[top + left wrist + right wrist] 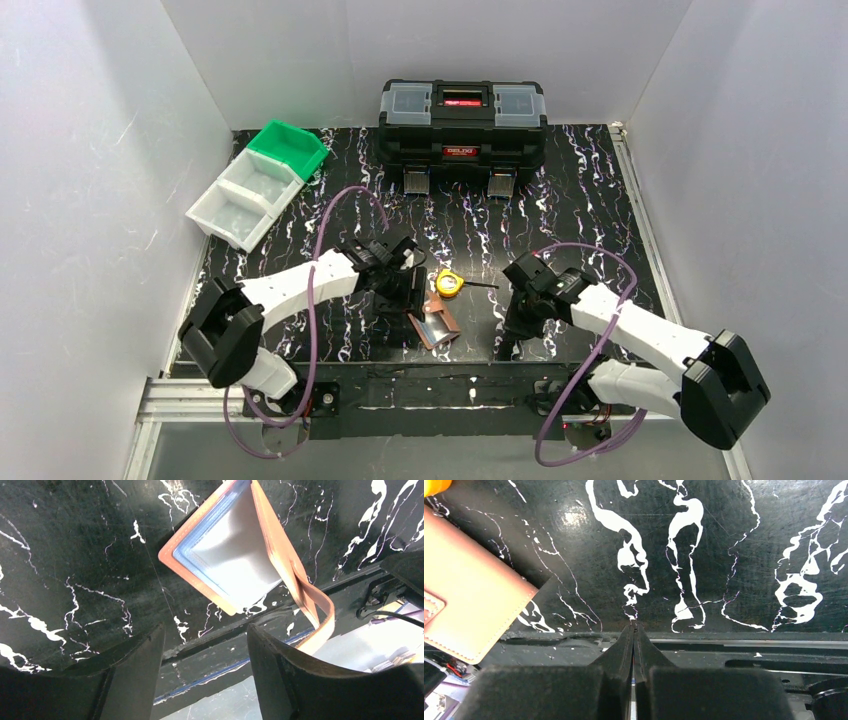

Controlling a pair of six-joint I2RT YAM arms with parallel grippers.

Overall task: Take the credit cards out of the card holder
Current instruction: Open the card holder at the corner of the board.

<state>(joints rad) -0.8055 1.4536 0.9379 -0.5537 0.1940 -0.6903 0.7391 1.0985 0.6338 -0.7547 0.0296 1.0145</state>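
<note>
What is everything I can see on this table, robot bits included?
toolbox: one, black, back middle.
white bins: two, white, back left.
green bin: one, green, just behind the white bins.
tape measure: one, yellow, centre, between the arms.
card holder: one, tan leather, lying open near the front edge.
table: one, black with white veins.
left gripper: one, black, open and empty, left of the card holder.
right gripper: one, black, shut and empty, right of the card holder.
</note>
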